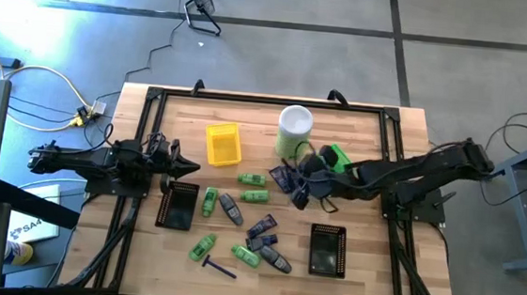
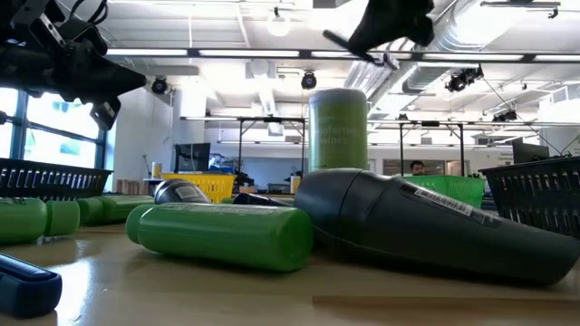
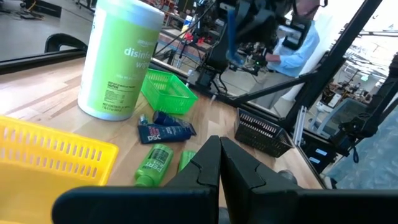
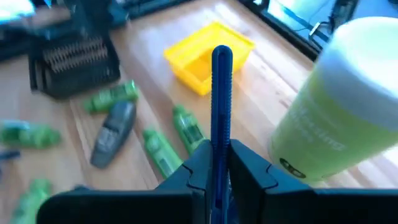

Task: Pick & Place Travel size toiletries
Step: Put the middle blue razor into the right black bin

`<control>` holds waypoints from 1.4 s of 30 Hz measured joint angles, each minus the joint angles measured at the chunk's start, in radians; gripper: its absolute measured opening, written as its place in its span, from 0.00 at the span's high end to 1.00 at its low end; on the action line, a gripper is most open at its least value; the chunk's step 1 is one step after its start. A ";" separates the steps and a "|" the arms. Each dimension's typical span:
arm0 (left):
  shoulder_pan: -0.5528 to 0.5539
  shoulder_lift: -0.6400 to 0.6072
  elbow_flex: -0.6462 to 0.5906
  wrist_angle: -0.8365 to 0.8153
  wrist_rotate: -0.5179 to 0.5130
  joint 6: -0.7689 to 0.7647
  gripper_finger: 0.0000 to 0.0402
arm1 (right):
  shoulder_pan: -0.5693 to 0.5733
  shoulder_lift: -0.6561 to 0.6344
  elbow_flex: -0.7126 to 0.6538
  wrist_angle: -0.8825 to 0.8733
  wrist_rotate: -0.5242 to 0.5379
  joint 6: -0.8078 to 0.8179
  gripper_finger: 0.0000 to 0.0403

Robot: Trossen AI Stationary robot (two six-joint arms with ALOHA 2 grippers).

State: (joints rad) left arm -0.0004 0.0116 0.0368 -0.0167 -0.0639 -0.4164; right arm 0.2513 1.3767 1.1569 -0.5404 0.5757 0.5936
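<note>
High view: right gripper (image 1: 299, 199) hovered mid-table, near pale-green canister (image 1: 295, 128) and green tray (image 1: 338, 157); left gripper (image 1: 189, 168) waited near left edge, beside yellow tray (image 1: 223, 143). Green bottles (image 1: 253, 179), grey ovals and navy packets lay scattered toward front edge.

Low view: green bottle (image 2: 222, 235) touched dark grey piece (image 2: 426, 226).

Left wrist view: jaws pressed together, empty.

Right wrist view: jaws pinched blue razor (image 4: 221, 99), upright above table.
</note>
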 joint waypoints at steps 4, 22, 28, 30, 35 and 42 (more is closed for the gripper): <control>0.000 0.000 -0.001 0.006 0.000 0.000 0.99 | 0.010 -0.039 0.000 0.012 0.036 0.111 0.92; 0.000 0.000 -0.001 0.011 -0.002 0.063 0.99 | 0.050 -0.053 0.000 0.052 0.088 0.308 0.92; 0.000 0.000 -0.001 0.010 -0.003 0.175 0.99 | 0.056 -0.053 0.000 0.051 0.067 0.364 0.92; 0.000 0.000 0.000 0.009 -0.003 0.184 0.99 | 0.066 -0.053 0.000 0.051 0.064 0.380 0.92; 0.000 0.000 0.000 0.007 -0.006 0.184 0.99 | 0.120 -0.053 0.000 0.037 0.061 0.446 0.92; 0.000 0.000 0.002 -0.004 -0.006 0.184 0.99 | 0.214 -0.053 0.000 -0.052 0.061 0.618 0.92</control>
State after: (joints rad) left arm -0.0005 0.0113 0.0387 -0.0207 -0.0704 -0.2325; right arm 0.4649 1.3239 1.1572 -0.5928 0.6365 1.2118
